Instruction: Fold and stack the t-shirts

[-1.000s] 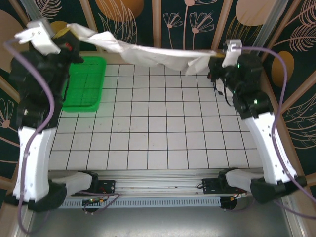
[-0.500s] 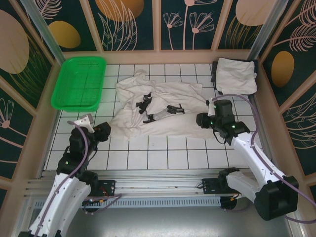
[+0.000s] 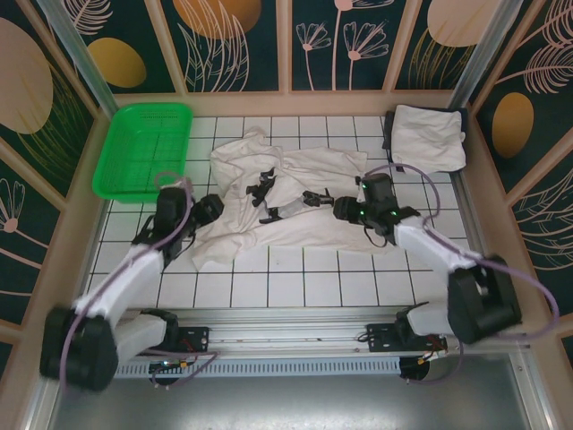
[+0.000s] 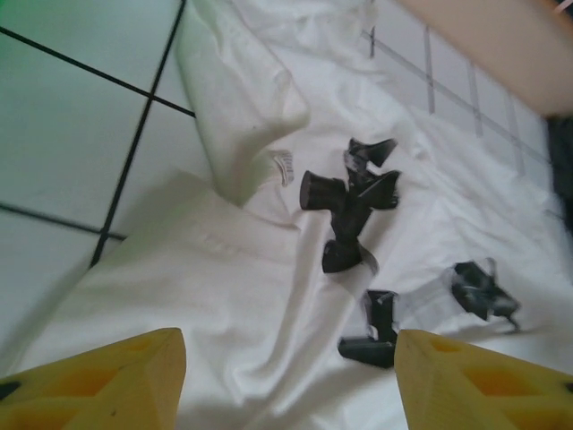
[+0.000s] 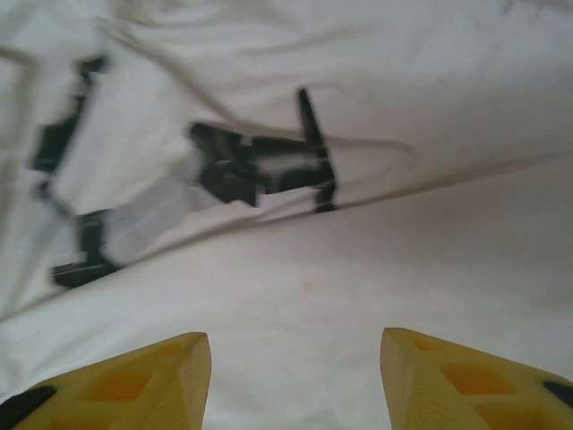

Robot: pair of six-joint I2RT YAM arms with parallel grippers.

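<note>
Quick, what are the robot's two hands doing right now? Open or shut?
Left gripper: open, holding nothing.
Right gripper: open, holding nothing.

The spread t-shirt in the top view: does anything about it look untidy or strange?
Yes. The spread t-shirt lies wrinkled and askew on the tiles, and its left edge is bunched up. Black shapes sit scattered across its middle. I cannot tell whether they are a print or loose pieces.

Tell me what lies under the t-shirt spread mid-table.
The gridded table runs under the t-shirt at its edges; whatever else lies beneath is covered by the cloth.
</note>
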